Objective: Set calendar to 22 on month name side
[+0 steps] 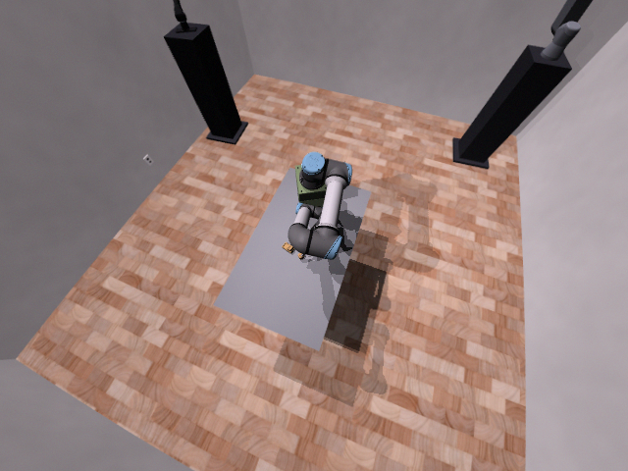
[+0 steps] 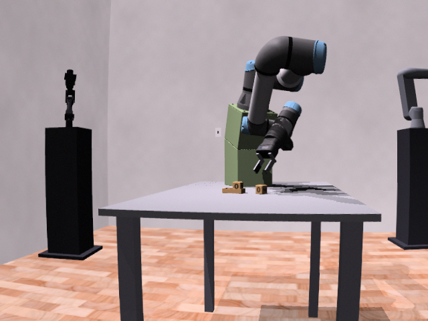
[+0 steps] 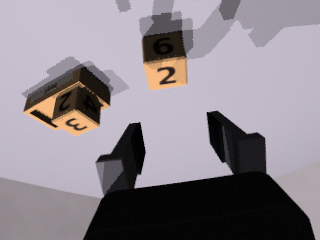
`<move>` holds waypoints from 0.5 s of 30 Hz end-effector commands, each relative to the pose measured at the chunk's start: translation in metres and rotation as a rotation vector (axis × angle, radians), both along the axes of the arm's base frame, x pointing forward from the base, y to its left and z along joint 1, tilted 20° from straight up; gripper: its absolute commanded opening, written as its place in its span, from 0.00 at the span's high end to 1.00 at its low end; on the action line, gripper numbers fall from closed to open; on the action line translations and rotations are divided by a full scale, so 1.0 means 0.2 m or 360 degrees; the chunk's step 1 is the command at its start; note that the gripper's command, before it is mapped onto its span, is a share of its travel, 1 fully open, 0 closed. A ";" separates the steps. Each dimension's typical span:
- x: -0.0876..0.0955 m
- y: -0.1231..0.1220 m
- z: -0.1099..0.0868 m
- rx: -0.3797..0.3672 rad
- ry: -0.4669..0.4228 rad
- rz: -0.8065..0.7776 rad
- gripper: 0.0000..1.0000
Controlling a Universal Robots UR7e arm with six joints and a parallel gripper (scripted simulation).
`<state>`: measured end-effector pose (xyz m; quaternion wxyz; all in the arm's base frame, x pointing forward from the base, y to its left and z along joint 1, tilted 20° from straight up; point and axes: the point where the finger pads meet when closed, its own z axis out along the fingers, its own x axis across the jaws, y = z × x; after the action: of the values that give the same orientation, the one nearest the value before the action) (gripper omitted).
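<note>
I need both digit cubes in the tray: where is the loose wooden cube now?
The loose wooden cube stands on the grey table, right of the wooden tray in the exterior view, below the open gripper.

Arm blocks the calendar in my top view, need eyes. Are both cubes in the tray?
Observer: No. One orange wooden number cube stands in the flat wooden tray. The other orange cube sits on the grey table, apart from the tray.
Operator: Jaws holding anything?
Observer: No. They are open and empty, hanging above the loose cube.
Operator: Which digits show on the loose cube?
Observer: The wrist view shows a 2 and a 6 on adjacent faces; the exterior view shows a 0.
</note>
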<state>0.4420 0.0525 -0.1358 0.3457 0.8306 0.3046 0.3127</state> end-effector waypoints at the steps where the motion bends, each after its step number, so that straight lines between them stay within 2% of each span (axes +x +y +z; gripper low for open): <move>1: 0.00 0.00 0.00 -0.0002 -0.0005 -0.0002 0.10; 15: 0.00 0.00 0.00 -0.0002 -0.0005 -0.0002 0.10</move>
<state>0.4422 0.0524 -0.1359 0.3466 0.8303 0.3038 0.3132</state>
